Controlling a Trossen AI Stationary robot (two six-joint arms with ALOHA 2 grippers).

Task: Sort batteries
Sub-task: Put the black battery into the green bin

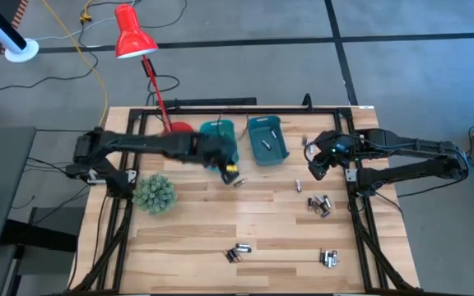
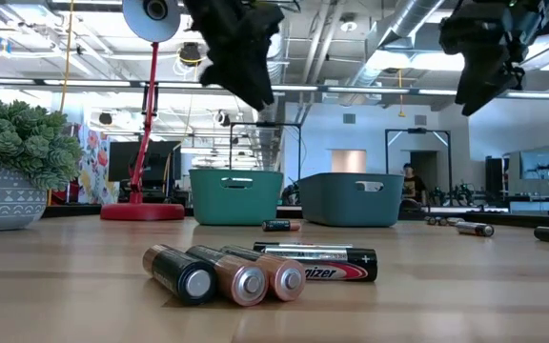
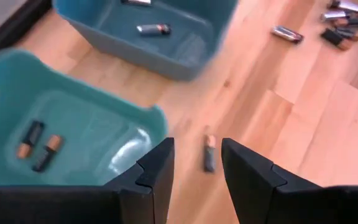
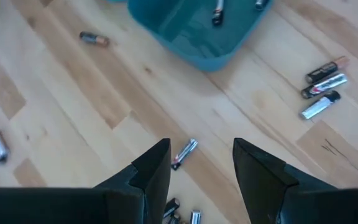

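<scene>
Above the near edge of the green bin (image 1: 217, 131) hangs my left gripper (image 1: 230, 167), its fingers apart with nothing between them. Straight below it on the wood lies a single battery (image 3: 209, 154), just off that bin's corner. Two batteries (image 3: 39, 144) lie side by side inside the green bin, and the blue bin (image 1: 267, 138) beside it holds at least one more (image 3: 153, 28).

My right gripper (image 1: 315, 168) hovers off the blue bin's right side, fingers spread and empty, over one loose battery (image 4: 184, 152). A small cluster (image 1: 319, 205) lies on the table a little nearer the front than that, another group (image 1: 238, 253) sits near the front middle, and a third (image 1: 329, 258) near the front right. Three more cells (image 4: 323, 86) lie close to the blue bin's near right corner; I think one is silver, though the labels are hard to read.

A spiky green plant (image 1: 155, 194) stands on the left, and a red lamp (image 1: 135, 37) rises to the left of the bins.
</scene>
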